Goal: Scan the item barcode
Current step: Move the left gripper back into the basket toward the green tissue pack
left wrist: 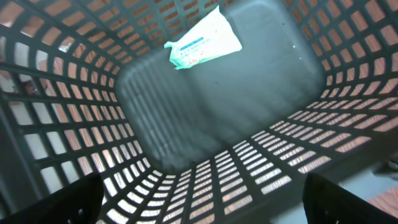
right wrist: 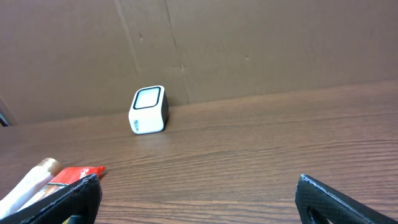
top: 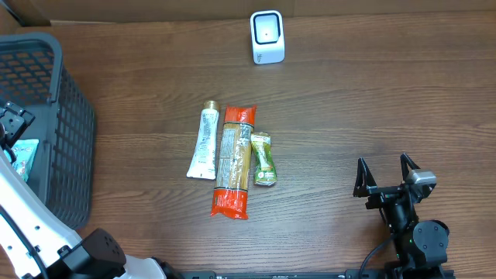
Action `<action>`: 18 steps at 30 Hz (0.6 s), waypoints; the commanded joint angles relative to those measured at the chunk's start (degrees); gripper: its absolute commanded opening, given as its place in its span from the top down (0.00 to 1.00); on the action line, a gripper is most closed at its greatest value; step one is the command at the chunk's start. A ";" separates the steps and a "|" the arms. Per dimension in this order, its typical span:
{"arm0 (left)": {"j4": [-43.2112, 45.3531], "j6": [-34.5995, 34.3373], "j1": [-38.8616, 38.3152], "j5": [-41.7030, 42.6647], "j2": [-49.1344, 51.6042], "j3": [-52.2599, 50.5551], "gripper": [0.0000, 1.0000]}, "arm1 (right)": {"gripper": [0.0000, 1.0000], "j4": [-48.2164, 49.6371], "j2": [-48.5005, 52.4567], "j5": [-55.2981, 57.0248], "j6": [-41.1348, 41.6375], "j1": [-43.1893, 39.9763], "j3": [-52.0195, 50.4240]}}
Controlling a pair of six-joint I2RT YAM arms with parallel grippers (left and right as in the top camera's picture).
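Observation:
Three items lie side by side mid-table: a white tube, a long orange-red packet and a small green pouch. The white barcode scanner stands at the far edge, also in the right wrist view as the scanner. My right gripper rests open near the front right, nothing between its fingers; the tube and red packet show at its left. My left gripper hangs open over the basket, above a white-and-teal packet on the basket floor.
A dark mesh basket fills the left edge; its lattice walls stand below the left gripper. A cardboard wall stands behind the scanner. Bare wood lies between the items and the right gripper.

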 commanded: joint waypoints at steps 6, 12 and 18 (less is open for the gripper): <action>1.86 -4.15 4.94 0.83 -0.61 -5.11 0.07 | 0.00 0.42 -0.57 0.04 -0.26 -0.15 -0.61; 5.73 -4.83 10.91 7.34 -0.61 -8.17 0.07 | 0.00 0.42 -0.57 0.02 -0.24 -0.15 -0.61; 20.20 7.74 10.73 -3.87 -0.39 -16.68 0.05 | 0.00 0.42 -0.57 0.04 -0.24 -0.15 -0.61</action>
